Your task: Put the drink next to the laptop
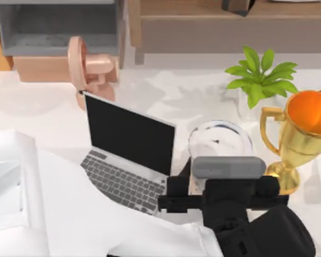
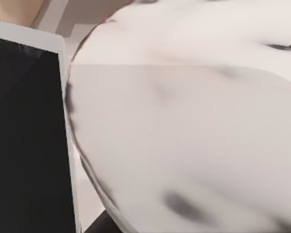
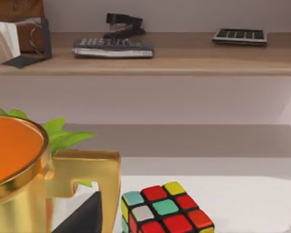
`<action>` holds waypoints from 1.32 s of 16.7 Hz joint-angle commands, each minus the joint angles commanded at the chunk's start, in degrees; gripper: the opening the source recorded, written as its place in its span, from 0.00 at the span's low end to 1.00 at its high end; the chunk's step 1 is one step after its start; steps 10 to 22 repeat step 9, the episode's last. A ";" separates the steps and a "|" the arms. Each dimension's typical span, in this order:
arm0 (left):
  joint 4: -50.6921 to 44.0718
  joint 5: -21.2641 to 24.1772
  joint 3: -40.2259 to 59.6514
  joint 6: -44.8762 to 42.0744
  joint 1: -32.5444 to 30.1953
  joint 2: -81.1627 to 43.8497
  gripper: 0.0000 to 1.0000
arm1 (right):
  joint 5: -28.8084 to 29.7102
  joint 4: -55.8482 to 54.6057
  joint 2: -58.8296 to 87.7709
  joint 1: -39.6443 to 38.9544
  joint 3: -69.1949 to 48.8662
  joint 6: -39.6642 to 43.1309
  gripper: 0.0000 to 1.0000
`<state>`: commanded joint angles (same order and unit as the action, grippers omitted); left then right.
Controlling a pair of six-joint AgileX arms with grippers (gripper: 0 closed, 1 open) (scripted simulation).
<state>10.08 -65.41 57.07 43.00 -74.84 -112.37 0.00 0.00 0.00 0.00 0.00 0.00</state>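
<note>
Drink (image 1: pixel 220 140) half hidden under left end effector (image 1: pixel 224 184), beside laptop (image 1: pixel 129 152)

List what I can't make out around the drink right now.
- Top view: the left gripper covers the drink below its lid; its base is hidden.
- Left wrist view: the drink is blurred, too close; the laptop is cut by the edge.
- Top view: the trophy is cut by the right edge.

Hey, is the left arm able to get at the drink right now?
Probably yes. The left gripper is already right at the drink, beside the laptop, with nothing between them. The trophy stands clear on the right.
</note>
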 joint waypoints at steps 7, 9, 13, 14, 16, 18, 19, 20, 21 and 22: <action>0.00 0.00 0.00 0.00 0.00 0.00 1.00 | 0.00 0.00 0.00 0.00 0.00 0.00 1.00; 0.00 0.00 0.00 0.00 0.00 0.00 1.00 | 0.00 0.00 0.00 0.00 0.00 0.00 1.00; 0.00 0.00 0.00 0.00 0.00 0.00 1.00 | 0.00 0.00 0.00 0.00 0.00 0.00 1.00; 0.00 0.00 0.00 0.00 0.00 0.00 1.00 | 0.00 0.00 0.00 0.00 0.00 0.00 1.00; 0.00 0.00 0.00 0.00 0.00 0.00 1.00 | 0.00 0.00 0.00 0.00 0.00 0.00 1.00; 0.00 0.00 0.00 0.00 0.00 0.00 1.00 | 0.00 0.00 0.00 0.00 0.00 0.00 1.00; 0.00 0.00 0.00 0.00 0.00 0.00 1.00 | 0.00 0.00 0.00 0.00 0.00 0.00 1.00; 0.00 0.00 0.00 0.00 0.00 0.00 1.00 | 0.00 0.00 0.00 0.00 0.00 0.00 1.00; 0.00 0.00 0.00 0.00 0.00 0.00 1.00 | 0.00 0.00 0.00 0.00 0.00 0.00 1.00; 0.00 0.00 0.00 0.00 0.00 0.00 1.00 | 0.00 0.00 0.00 0.00 0.00 0.00 1.00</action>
